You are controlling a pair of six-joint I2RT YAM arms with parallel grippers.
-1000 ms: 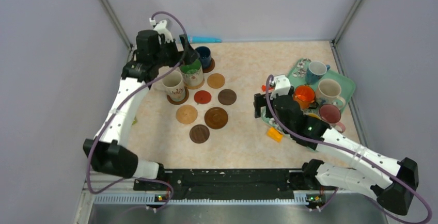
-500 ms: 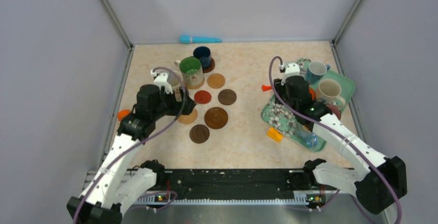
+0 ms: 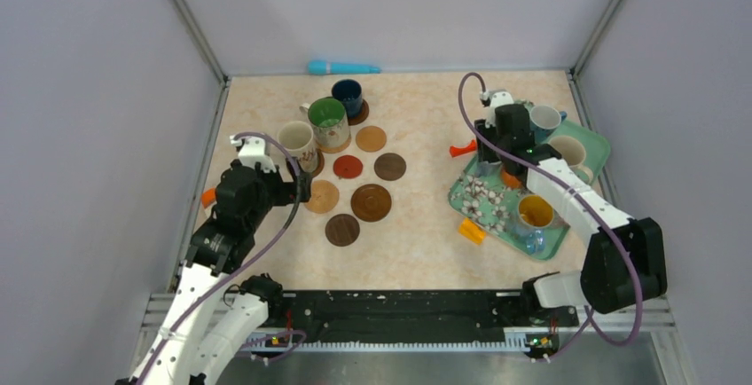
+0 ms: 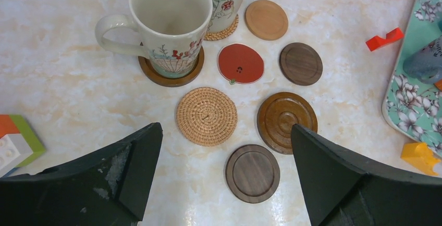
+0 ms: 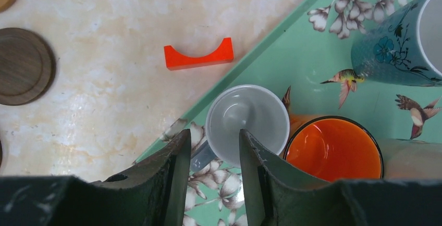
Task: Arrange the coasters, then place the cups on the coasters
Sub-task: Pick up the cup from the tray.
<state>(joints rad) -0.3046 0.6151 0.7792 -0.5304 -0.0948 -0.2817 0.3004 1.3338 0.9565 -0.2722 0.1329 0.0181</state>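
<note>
Several round coasters lie left of centre: a woven one (image 4: 207,115), a red one (image 4: 240,63), a large ridged one (image 4: 286,122) and a dark one (image 4: 252,173). A cream cup (image 4: 171,22), a green cup (image 3: 328,122) and a dark blue cup (image 3: 348,96) each stand on a coaster. My left gripper (image 4: 225,128) hangs open above the near coasters, holding nothing. My right gripper (image 5: 213,132) is over the teal tray (image 5: 312,59), closing on a small white cup (image 5: 255,116): one finger is inside it, the other outside by its handle. An orange cup (image 5: 333,150) stands beside it.
The tray (image 3: 479,197) also holds a light blue cup (image 3: 543,121), a cream cup (image 3: 567,153) and a yellow cup (image 3: 535,212). A red arch block (image 5: 198,58) and a yellow block (image 3: 472,231) lie beside it. A teal stick (image 3: 343,67) lies at the back wall.
My left arm has pulled back from the far cups to the near left. My right gripper has moved farther back over the tray and is closing on the white cup.
</note>
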